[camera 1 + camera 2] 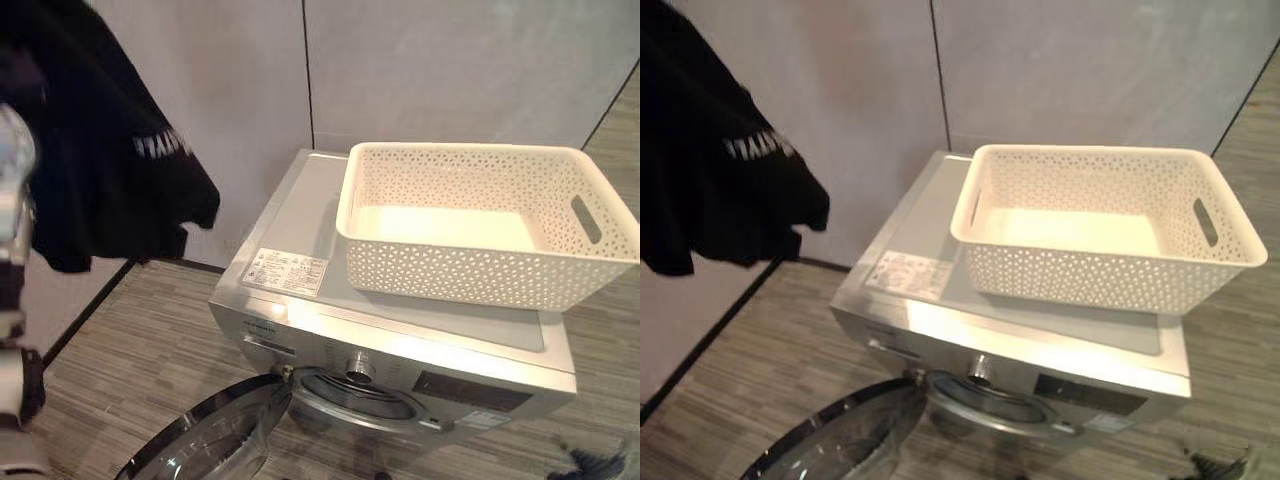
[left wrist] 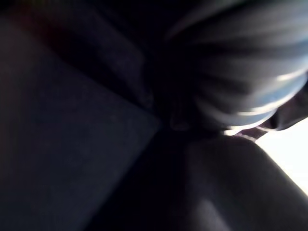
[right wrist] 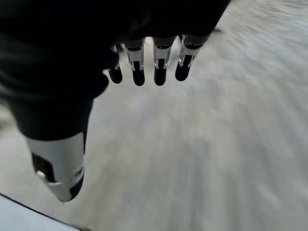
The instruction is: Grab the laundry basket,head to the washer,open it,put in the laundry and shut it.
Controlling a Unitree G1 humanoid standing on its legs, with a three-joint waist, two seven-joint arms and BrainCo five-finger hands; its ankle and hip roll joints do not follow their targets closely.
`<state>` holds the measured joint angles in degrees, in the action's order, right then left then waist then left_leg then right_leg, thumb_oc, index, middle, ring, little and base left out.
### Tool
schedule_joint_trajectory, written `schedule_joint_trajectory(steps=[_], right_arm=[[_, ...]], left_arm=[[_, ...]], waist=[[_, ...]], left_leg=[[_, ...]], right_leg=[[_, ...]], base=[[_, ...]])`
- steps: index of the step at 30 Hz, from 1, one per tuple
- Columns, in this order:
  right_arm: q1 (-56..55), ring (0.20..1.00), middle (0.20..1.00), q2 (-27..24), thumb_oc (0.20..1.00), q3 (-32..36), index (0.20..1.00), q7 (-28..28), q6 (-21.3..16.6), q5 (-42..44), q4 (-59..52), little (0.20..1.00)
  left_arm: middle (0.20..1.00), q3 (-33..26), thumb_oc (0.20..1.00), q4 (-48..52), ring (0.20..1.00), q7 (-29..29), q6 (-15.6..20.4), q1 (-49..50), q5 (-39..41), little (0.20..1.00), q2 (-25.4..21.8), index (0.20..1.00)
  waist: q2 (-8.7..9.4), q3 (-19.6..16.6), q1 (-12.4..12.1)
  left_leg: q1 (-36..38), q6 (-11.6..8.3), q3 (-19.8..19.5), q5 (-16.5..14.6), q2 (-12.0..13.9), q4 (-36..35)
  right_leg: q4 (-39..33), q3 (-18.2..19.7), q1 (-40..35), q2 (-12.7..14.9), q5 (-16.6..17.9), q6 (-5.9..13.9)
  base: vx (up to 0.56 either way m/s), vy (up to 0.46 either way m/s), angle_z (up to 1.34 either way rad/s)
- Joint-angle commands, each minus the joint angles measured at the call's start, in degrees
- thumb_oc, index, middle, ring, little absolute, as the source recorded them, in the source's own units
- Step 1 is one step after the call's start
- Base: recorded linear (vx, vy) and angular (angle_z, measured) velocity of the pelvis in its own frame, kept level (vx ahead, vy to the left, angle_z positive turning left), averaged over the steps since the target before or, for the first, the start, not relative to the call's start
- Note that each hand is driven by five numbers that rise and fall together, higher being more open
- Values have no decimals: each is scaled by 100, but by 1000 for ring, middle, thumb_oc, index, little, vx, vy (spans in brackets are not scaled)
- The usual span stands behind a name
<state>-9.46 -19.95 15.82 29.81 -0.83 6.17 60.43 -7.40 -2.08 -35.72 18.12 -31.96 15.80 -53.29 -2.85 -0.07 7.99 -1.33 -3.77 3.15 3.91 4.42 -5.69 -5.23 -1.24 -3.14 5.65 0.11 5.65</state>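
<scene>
Laundry: one black garment [image 1: 110,150] with a line of white lettering, hung in the air at the robot's left, high above the floor and well apart from the basket. In the left wrist view, dark cloth lay across the left hand [image 2: 250,82]; its fingers were closed on the cloth.

Right hand [image 3: 72,96]: fingers [image 3: 159,62] straight and relaxed, thumb apart, holding nothing, over grey wood-grain floor [image 3: 216,159].

Washer door [image 1: 205,440]: round, glass, chrome-rimmed, swung open and lying low at the front.

Washer [image 1: 400,345]: silver front-loader, drum opening exposed, control knob [image 1: 358,372] above it, a label sticker [image 1: 285,272] on the top panel.

Laundry basket [image 1: 480,255]: cream perforated plastic, slotted handles, standing empty and upright on the washer's top toward its right side.

Wall [image 1: 430,60]: pale panels behind.
</scene>
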Motion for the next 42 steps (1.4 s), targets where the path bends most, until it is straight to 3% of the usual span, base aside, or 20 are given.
schedule_joint_trajectory(steps=[1, 2, 3, 4, 5, 8, 11, 14, 21, 28, 34, 37, 38, 39, 41, 42], right_arm=[[116, 1000, 1000, -53, 1000, -188, 1000, -387, -245, 472, 402, 1000], [163, 1000, 1000, 105, 1000, -318, 1000, -505, -214, 519, 613, 1000], [292, 1000, 1000, 297, 1000, -561, 1000, -731, -228, 655, 886, 1000], [333, 1000, 1000, 385, 1000, -659, 1000, -823, -246, 717, 948, 1000], [330, 1000, 1000, 372, 1000, -670, 1000, -826, -253, 721, 956, 1000], [526, 1000, 1000, 666, 1000, -1079, 1000, -1020, -360, 817, 996, 1000], [576, 1000, 1000, 696, 1000, -1237, 1000, -1057, -388, 763, 978, 1000], [840, 1000, 1000, 792, 1000, -1592, 1000, -1072, -390, 622, 1050, 1000], [996, 1000, 1000, 733, 1000, -1577, 1000, -1028, -358, 705, 1249, 1000], [959, 1000, 1000, 713, 1000, -1361, 1000, -992, -356, 942, 1410, 1000], [816, 1000, 1000, 736, 1000, -1371, 1000, -1029, -412, 1101, 1396, 1000], [836, 1000, 1000, 700, 1000, -1456, 1000, -1036, -447, 1097, 1282, 1000], [842, 1000, 1000, 685, 1000, -1506, 1000, -1035, -468, 1078, 1239, 1000], [882, 1000, 1000, 642, 1000, -1601, 1000, -1038, -478, 1000, 1142, 1000], [963, 1000, 1000, 590, 1000, -1695, 1000, -1030, -484, 925, 1021, 1000], [1040, 1000, 1000, 543, 1000, -1736, 1000, -1014, -486, 881, 932, 1000]], left_arm=[[200, -653, 200, 88, 200, 103, 306, -52, -54, 200, 197, 200], [200, -680, 200, 297, 200, 143, 349, 191, -100, 200, 545, 200], [200, -785, 200, 680, 200, 222, 363, 755, -228, 200, 1183, 200], [200, -822, 200, 825, 200, 258, 372, 982, -280, 200, 1461, 200], [200, -843, 200, 857, 200, 259, 358, 1015, -288, 200, 1479, 200], [200, -830, 200, 1297, 200, 248, 382, 1666, -773, 200, 2221, 200], [200, -815, 200, 1466, 200, 289, 401, 1801, -838, 200, 2361, 200], [200, -398, 200, 2227, 200, 614, 461, 2195, -958, 200, 2806, 200], [200, 362, 200, 2738, 200, 1458, 398, 2742, -586, 200, 2885, 200], [200, 566, 200, 2559, 200, 1649, 260, 3242, -319, 200, 3049, 200], [200, 894, 200, 2266, 200, 1936, 92, 3622, -125, 200, 3098, 200], [200, 1081, 200, 2064, 200, 2080, 23, 3630, -108, 200, 3094, 200], [200, 1167, 200, 1994, 200, 2147, -1, 3670, -107, 200, 3092, 200], [200, 1343, 200, 1800, 200, 2262, -9, 3642, -109, 200, 3063, 200], [200, 1476, 200, 1634, 200, 2293, -23, 3539, -183, 200, 3026, 200], [200, 1598, 200, 1453, 200, 2321, -13, 3412, -181, 200, 3039, 200]], waist=[[53, -173, -197], [93, -125, -238], [122, -84, -280], [139, -69, -294], [129, -74, -286], [194, -12, -381], [197, -1, -395], [216, 57, -532], [202, 141, -664], [198, 211, -719], [244, 367, -787], [263, 590, -832], [269, 652, -858], [279, 722, -871], [338, 799, -835], [407, 841, -761]], left_leg=[[654, -347, 33, -587, 492, 69], [624, -347, 25, -529, 497, 69], [613, -356, -1, -521, 506, 69], [614, -359, -7, -519, 515, 69], [617, -360, -7, -520, 516, 69], [609, -368, -35, -519, 547, 69], [611, -364, -39, -518, 554, 69], [578, -349, -101, -502, 573, 69], [511, -328, -193, -455, 589, 69], [479, -342, -244, -406, 622, 69], [300, -420, -388, -246, 808, 262], [7, -509, -609, -16, 952, 472], [-74, -559, -673, 175, 1002, 460], [-233, -696, -810, 587, 1112, 381], [-378, -690, -798, 721, 1133, 449], [-507, -595, -716, 634, 1098, 632]], right_leg=[[26, -331, -48, 441, -136, 426], [27, -345, -35, 434, -95, 399], [23, -362, -53, 418, -109, 362], [23, -370, -63, 412, -112, 347], [23, -370, -66, 411, -113, 347], [23, -389, -102, 378, -143, 293], [23, -394, -107, 368, -145, 281], [23, -428, -126, 337, -161, 240], [23, -483, -110, 328, -163, 234], [23, -553, -124, 293, -186, 203], [23, -572, -154, 115, -290, 86], [23, -652, -131, -53, -408, -12], [23, -686, -98, -107, -428, -38], [23, -794, -3, -175, -454, -67], [36, -858, 102, -168, -413, -99], [64, -923, 259, -142, -392, -132]], base=[[-52, -28, 16], [-35, -28, 21], [-73, -33, 15], [-30, -21, 9], [0, 0, 0], [-18, -17, 2], [-11, -7, 0], [-33, -24, 6], [-23, -25, 8], [-21, -28, 5], [-57, -83, 10], [-153, -111, 19], [-166, -71, 46], [-164, -71, 45], [-203, -64, 41], [-311, -115, 35]])
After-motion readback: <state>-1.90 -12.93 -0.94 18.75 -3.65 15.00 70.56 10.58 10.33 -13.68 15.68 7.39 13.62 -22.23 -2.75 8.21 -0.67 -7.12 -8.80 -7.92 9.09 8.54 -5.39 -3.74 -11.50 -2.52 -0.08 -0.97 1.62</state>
